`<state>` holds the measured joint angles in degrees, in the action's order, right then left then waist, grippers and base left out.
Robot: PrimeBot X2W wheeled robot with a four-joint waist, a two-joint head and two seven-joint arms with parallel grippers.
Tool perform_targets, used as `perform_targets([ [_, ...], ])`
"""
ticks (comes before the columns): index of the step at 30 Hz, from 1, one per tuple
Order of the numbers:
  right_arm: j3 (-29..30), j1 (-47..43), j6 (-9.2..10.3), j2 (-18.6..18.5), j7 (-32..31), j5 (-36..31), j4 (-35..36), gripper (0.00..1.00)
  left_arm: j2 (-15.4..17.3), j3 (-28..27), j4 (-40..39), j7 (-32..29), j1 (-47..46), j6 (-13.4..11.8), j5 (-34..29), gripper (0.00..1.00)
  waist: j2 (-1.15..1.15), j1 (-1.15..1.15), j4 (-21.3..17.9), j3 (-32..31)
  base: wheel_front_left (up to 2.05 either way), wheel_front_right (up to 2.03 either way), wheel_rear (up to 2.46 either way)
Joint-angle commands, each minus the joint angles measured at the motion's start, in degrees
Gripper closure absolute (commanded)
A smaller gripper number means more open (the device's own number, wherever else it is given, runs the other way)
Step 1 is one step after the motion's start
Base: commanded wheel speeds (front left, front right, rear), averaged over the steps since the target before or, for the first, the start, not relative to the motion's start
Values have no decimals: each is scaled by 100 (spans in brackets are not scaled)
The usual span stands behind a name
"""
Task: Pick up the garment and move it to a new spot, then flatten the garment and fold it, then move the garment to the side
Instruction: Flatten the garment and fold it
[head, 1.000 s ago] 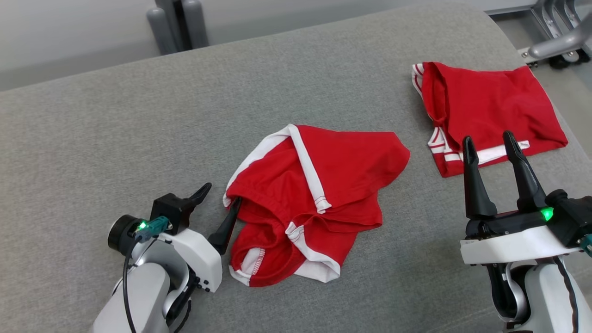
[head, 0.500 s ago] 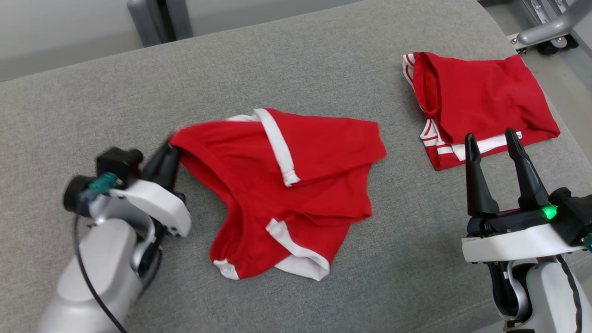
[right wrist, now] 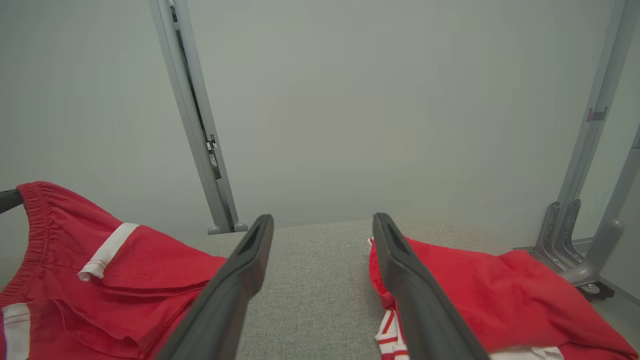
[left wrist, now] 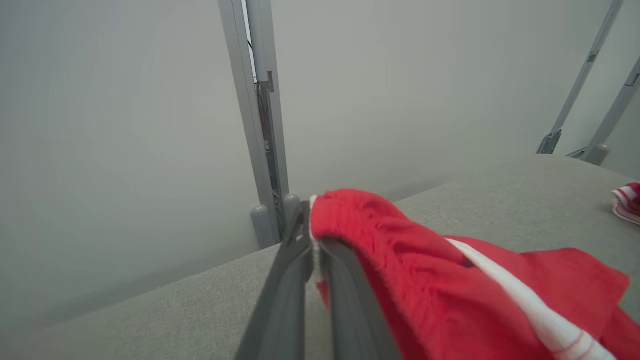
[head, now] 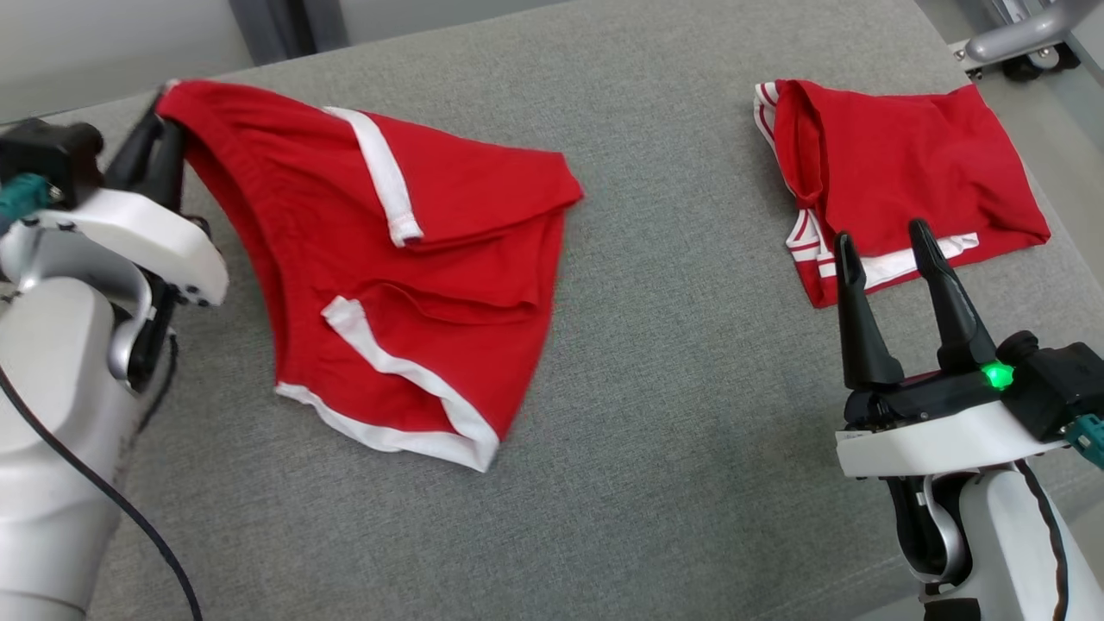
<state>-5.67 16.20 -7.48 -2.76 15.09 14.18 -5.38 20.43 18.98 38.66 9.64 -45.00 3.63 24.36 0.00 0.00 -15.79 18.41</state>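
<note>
Left jaws closed on an edge of the garment point(head: 414, 285), held raised at far left; the rest draped onto the counter point(head: 690, 448). Right jaws stood open, empty, near right. Risk noted: thin pinch could slip if cloth dragged; folds could land bunched.

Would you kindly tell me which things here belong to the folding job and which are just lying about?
Job: red shorts with white trim; left gripper, shut on their waistband; right gripper, open; grey fabric surface.
Lying about: folded red garment at the far right; metal frame leg beyond.
</note>
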Motion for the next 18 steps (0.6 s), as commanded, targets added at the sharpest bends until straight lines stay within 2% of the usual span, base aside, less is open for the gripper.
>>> perform_targets([
  [1,-12,65,-3,-31,15,58,-3,0,68,2,208,-8,-207,-11,-47,93,0,0,-26,53,0,0,0],
  [2,-12,65,-3,-31,15,58,-3,0,68,2,208,-8,-207,-11,-47,93,0,0,-26,53,0,0,0],
  [3,-39,77,-3,-30,16,66,-15,0,85,35,340,-54,-234,-7,-75,51,0,0,-30,67,0,0,0],
  [4,-58,85,-3,-30,16,72,-24,0,92,66,469,-123,-264,-26,-89,0,0,0,-33,76,0,0,0],
  [9,-97,62,-3,-31,16,55,-65,0,70,116,947,-142,-393,-34,-84,0,0,0,9,49,0,0,0],
  [12,-82,21,-3,-31,16,9,-102,0,78,51,1102,86,-395,-215,-105,0,0,0,105,-40,0,0,0],
  [18,-41,-39,-3,-32,16,-124,-162,0,-1,-133,1004,448,-185,-310,39,0,0,0,383,-360,0,0,0],
])
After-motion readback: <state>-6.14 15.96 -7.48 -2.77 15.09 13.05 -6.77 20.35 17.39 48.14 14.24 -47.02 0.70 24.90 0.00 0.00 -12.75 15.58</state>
